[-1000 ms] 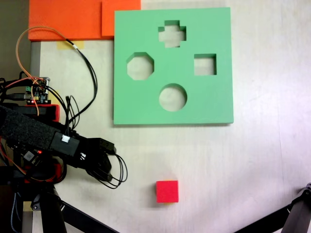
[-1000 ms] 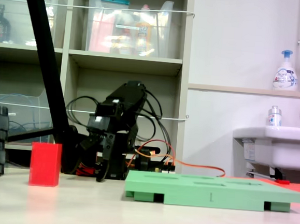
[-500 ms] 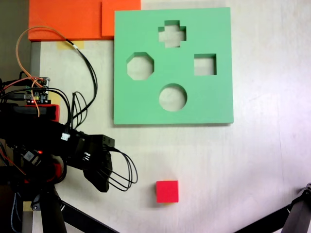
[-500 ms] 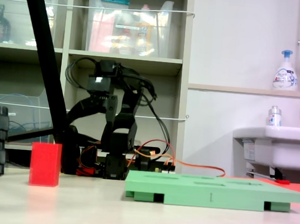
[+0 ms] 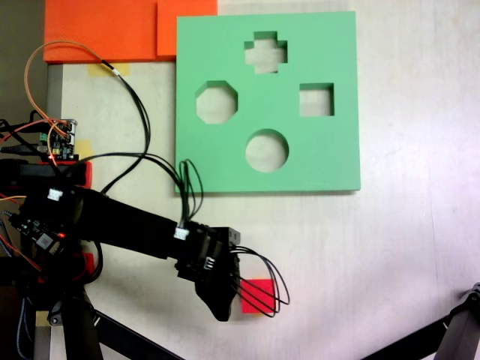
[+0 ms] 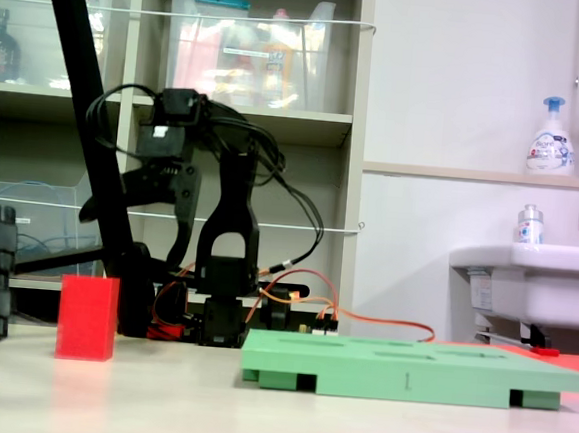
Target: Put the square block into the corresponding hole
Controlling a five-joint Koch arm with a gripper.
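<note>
Gripper [image 5: 223, 304] raised above the table, partly covering the red square block [image 5: 262, 289] from above, jaw spread impossible to tell, square hole [image 5: 316, 100] in green foam board [image 5: 330, 157] well apart

the arm [image 5: 120, 229] is showing matte black links, with looping black cables [image 5: 259, 289], white connectors [image 5: 181, 233], an orange wire [image 5: 34, 64] and red base parts [image 5: 82, 174] beside an exposed circuit board [image 5: 60, 139].

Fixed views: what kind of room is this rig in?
Probably a lab or workshop utility room, not a home. Behind the table stands a shelving unit with clear plastic storage bins; at right a white wall-mounted sink with a white pump soap bottle above it.
</note>
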